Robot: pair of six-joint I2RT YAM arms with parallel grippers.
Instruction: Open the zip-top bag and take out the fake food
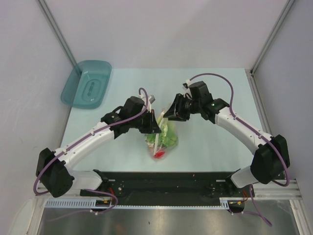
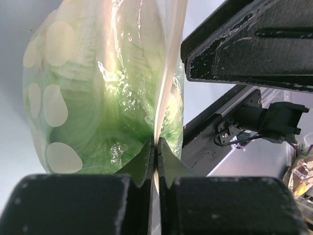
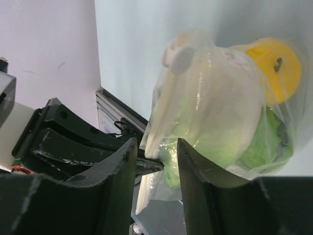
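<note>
Query: bag location?
Reply: Bag (image 1: 164,137) is at mid-desk (image 1: 215,147), between both tools, with its upper edge toward them. Lettuce (image 2: 98,107), yellow fruit (image 3: 274,66) and red piece (image 1: 159,154) are all inside it.
Query: left tool (image 2: 154,147) state?
Reply: Pressed together, pinching the bag's edge film.
Query: right tool (image 3: 156,143) state?
Reply: Spread. The bag's top edge lies in the gap; contact with either finger cannot be told.
Query: tray (image 1: 87,84)?
Reply: Far left corner, well apart.
</note>
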